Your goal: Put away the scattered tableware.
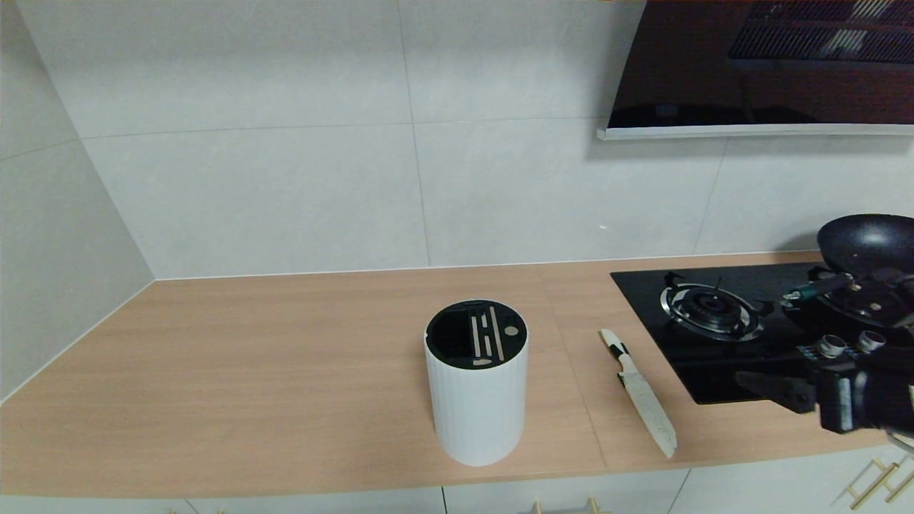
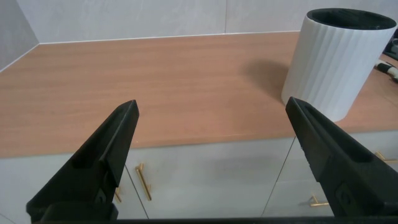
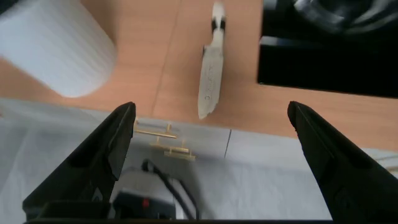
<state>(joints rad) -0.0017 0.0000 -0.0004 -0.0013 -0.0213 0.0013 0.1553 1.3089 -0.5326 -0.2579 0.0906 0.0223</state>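
In the head view, you are looking at a knife lying flat on the counter, between a white ribbed holder and the stove. Its handle is pointing toward the wall and its blade tip is nearing the counter's front edge. The holder is standing upright near that edge, apart from the knife, its black top showing slots. A wok is sitting on the stove's far burner.

In the left wrist view, your left claw is hanging wide open and holding nothing, out past the counter's front edge, above the cabinet handles. The holder is standing off to one side of it.

In the right wrist view, your right claw is also gaping wide and carrying nothing, hovering in front of the counter edge. The knife is lying on the wood just beyond the gap between its fingers, with the holder on one side and the stove on the other.
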